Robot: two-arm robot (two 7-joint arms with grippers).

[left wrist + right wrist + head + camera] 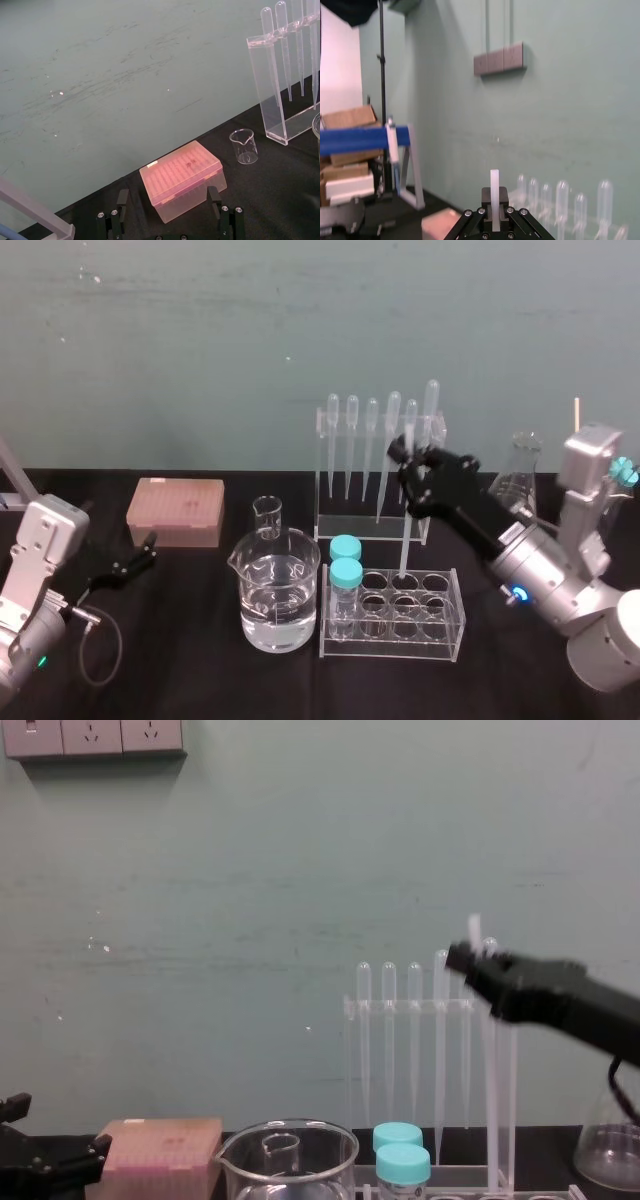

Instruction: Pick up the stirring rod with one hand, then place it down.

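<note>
Stirring rod (404,545) upright, pinched in right gripper's (410,458) jaws above rack (456,618). Capped tubes (345,580) in rack, beaker (278,595) of clear liquid beside. Left gripper (140,555) parked, jaws apart.

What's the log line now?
right gripper shut on stirring rod | held upright over tube rack | left gripper open, parked near pink box

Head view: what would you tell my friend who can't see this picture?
The right gripper holds the stirring rod upright, its lower end at a clear tube rack on a black table. Beside the rack stands a beaker of water; pipettes hang behind; the left gripper rests open at far left.
</note>
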